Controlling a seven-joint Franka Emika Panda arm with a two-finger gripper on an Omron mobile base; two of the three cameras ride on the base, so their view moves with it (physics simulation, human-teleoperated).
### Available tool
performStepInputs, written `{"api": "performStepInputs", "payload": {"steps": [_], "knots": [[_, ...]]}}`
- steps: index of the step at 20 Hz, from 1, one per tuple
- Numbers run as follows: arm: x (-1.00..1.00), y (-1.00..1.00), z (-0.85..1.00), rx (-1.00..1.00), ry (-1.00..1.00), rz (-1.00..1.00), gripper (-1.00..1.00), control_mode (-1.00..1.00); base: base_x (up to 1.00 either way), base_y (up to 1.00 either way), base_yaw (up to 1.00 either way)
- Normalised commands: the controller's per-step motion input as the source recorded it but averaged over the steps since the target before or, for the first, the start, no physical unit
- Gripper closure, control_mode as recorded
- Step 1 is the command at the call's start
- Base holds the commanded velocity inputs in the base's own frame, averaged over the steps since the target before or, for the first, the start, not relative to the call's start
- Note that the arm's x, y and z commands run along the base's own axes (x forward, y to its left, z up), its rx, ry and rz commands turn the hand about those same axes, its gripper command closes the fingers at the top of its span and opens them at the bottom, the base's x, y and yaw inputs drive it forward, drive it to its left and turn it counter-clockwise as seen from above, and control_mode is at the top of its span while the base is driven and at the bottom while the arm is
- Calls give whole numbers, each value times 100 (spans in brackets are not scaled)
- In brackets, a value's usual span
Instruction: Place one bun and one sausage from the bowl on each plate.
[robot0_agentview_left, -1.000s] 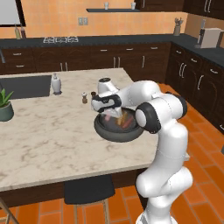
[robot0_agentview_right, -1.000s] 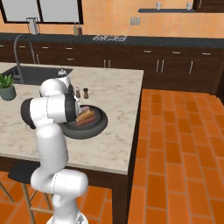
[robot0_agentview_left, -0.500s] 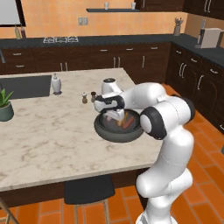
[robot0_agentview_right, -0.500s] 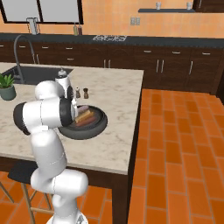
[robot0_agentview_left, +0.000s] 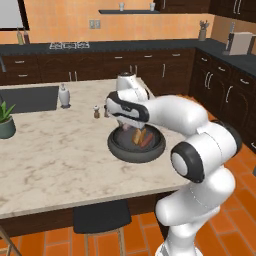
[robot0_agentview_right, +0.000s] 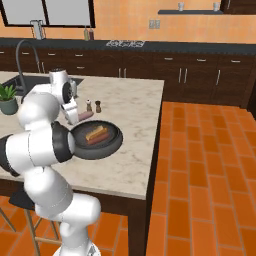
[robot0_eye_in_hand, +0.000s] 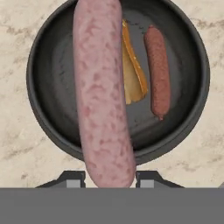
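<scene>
Counted two sausages: pale pink sausage (robot0_eye_in_hand: 103, 94), dark red sausage (robot0_eye_in_hand: 157, 72). One bun (robot0_eye_in_hand: 131, 72). One bowl (robot0_eye_in_hand: 43, 109). Two shakers (robot0_agentview_right: 94, 106).

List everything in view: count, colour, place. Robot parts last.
bowl: 1, dark grey-black, on the island counter near its right edge
pink sausage: 1, pale pink, clamped in the gripper above the bowl
red-brown sausage: 1, lying in the bowl
bun: 1, orange-tan, in the bowl beside the red-brown sausage
shakers: 2, small, behind the bowl
bottle: 1, pale, by the sink
potted plant: 1, green, left counter edge
stool: 1, dark, under the counter
gripper: 1, shut on the pink sausage
</scene>
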Motion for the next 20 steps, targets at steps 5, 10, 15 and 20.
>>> {"api": "performStepInputs", "payload": {"steps": [5, 10, 15, 20], "knots": [[-60, -13, 22, 3, 1, 18, 100, -100, 0, 0, 0], [-1, -3, 0, 1, 0, 1, 100, -100, 0, 0, 0], [0, 5, 0, 0, 0, 0, 100, 100, -10, 28, 0], [0, 0, 0, 0, 0, 0, 100, 100, -66, 99, 0]]}}
